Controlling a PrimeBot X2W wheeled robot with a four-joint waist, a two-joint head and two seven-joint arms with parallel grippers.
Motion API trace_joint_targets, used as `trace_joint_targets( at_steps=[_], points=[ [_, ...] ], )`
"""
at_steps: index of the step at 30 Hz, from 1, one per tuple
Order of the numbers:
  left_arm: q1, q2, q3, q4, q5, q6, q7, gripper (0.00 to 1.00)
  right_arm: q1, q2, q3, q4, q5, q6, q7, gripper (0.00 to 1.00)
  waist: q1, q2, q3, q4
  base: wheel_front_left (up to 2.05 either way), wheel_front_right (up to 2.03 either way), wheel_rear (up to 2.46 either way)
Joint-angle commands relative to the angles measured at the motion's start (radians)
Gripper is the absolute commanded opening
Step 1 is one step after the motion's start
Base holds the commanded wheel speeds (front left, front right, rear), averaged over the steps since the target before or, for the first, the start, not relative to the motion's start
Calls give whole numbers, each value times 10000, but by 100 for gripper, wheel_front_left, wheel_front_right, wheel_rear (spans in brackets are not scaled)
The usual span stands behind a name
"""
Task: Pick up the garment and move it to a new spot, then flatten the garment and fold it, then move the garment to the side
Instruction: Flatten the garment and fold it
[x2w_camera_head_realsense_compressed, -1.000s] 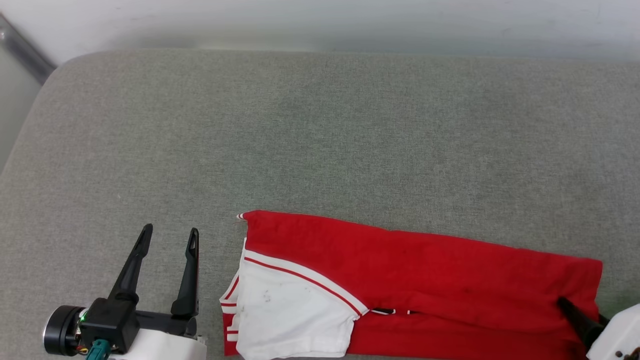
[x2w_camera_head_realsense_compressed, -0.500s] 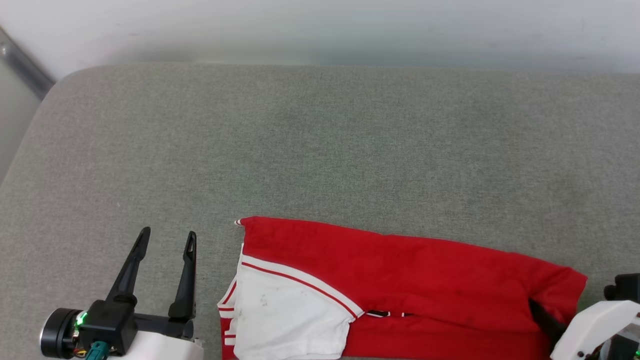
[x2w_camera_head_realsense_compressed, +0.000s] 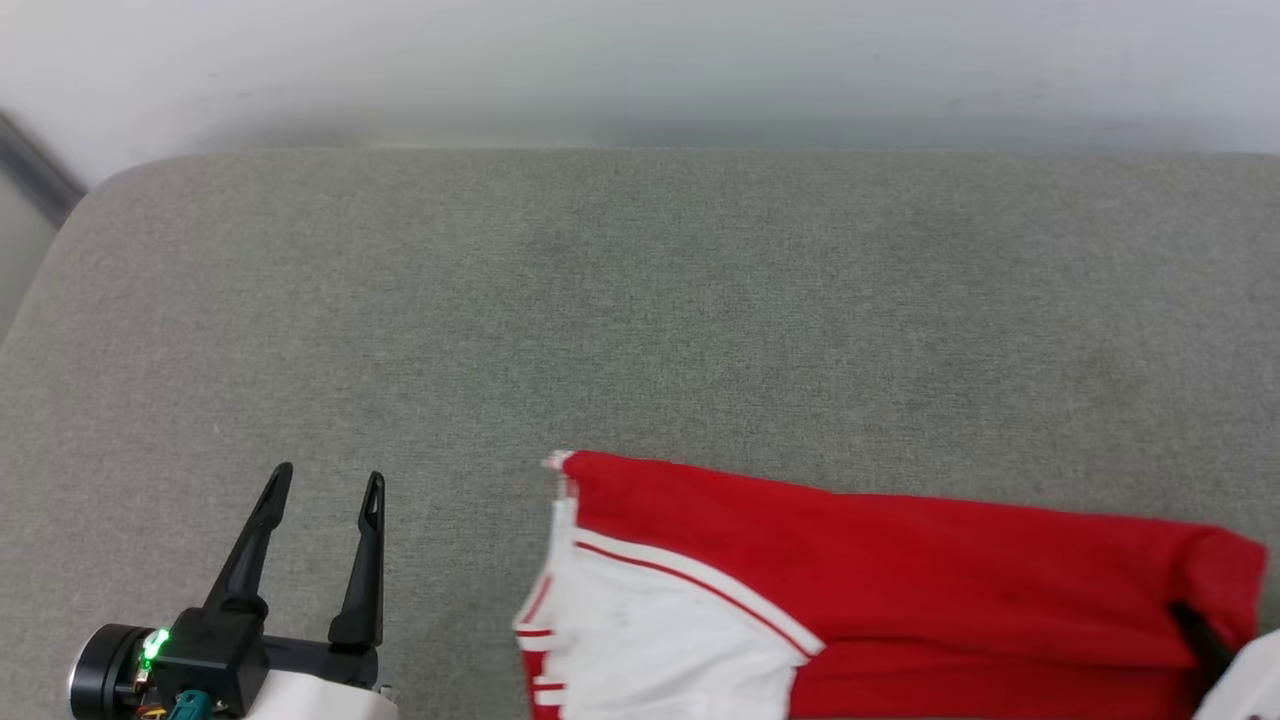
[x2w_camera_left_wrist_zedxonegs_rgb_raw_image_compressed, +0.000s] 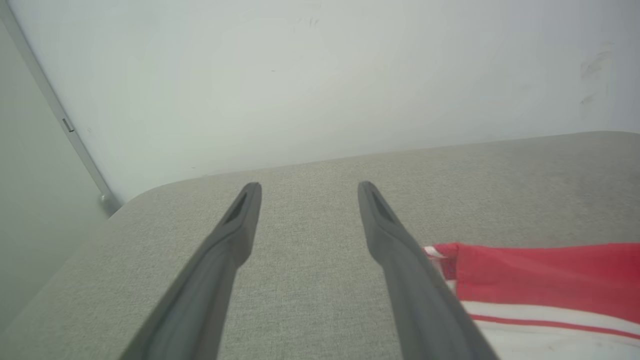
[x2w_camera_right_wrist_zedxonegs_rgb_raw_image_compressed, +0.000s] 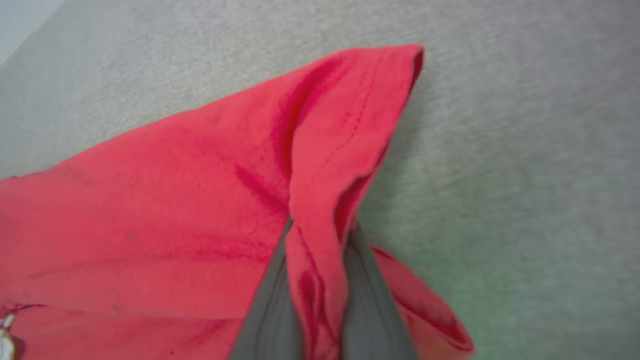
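Note:
The garment (x2w_camera_head_realsense_compressed: 900, 560) is a red jersey folded into a long strip, lying along the near edge of the grey cushion with its white sleeve (x2w_camera_head_realsense_compressed: 650, 640) at the left end. In the head view, my right gripper (x2w_camera_head_realsense_compressed: 1195, 625) sits at the strip's right end. The right wrist view shows that gripper (x2w_camera_right_wrist_zedxonegs_rgb_raw_image_compressed: 320, 225) shut on a raised fold of the red garment (x2w_camera_right_wrist_zedxonegs_rgb_raw_image_compressed: 150, 215). My left gripper (x2w_camera_head_realsense_compressed: 330, 473) stands open and empty over bare cushion, left of the sleeve. In the left wrist view, the spread left gripper (x2w_camera_left_wrist_zedxonegs_rgb_raw_image_compressed: 308, 186) has the garment (x2w_camera_left_wrist_zedxonegs_rgb_raw_image_compressed: 540, 270) to its right.
The grey upholstered cushion (x2w_camera_head_realsense_compressed: 640, 320) runs wide behind the garment, with a rounded corner at the far left. A white wall (x2w_camera_head_realsense_compressed: 640, 60) stands along its far edge. A grey metal strip (x2w_camera_left_wrist_zedxonegs_rgb_raw_image_compressed: 65, 125) runs down the wall at the left.
My right gripper has shut on the garment's right end, and the strip has slid to the right, away from the left gripper. The head camera has tilted slightly. The left gripper stays open.

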Motion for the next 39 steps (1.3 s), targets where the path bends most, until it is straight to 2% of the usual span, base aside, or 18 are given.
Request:
trace_joint_targets(
  at_steps=[1,5,12,17,21,26,32,33,39],
  points=[
    [-44,46,30,-19,26,-28,-40,100,-129,-205,-253,91,-137,-21,-111,0,-1,0,-12,-37,0,0,0],
    [19,83,30,44,81,-45,-40,100,-361,-359,-781,304,-466,-18,-150,0,-1,0,-109,-157,0,0,0],
    [241,35,68,88,129,-48,-33,100,-116,-194,-612,-369,-349,-15,324,0,-1,0,-453,-297,0,0,0],
    [319,-15,83,73,141,-53,-33,100,229,304,-239,-1451,-125,-14,979,0,-1,0,-586,-344,0,0,0],
    [350,-61,34,102,160,-49,-31,100,548,950,156,-2384,-201,-12,1723,0,-1,0,-671,-314,0,0,0],
    [400,-131,0,114,165,-45,-31,100,869,1549,915,-3516,-327,-12,2454,0,-1,0,-750,-224,0,0,0],
    [374,-198,-56,176,163,-50,-31,100,799,1979,1923,-4204,126,-12,3000,0,-1,0,-809,-76,0,0,0],
    [344,-226,-88,193,154,-53,-31,100,655,2020,2484,-4240,773,-12,2929,0,-1,0,-824,9,0,0,0],
    [288,-253,-120,222,128,-58,-31,100,171,2019,3573,-3597,1714,-12,2233,0,-1,0,-768,216,0,0,0]
  ],
)
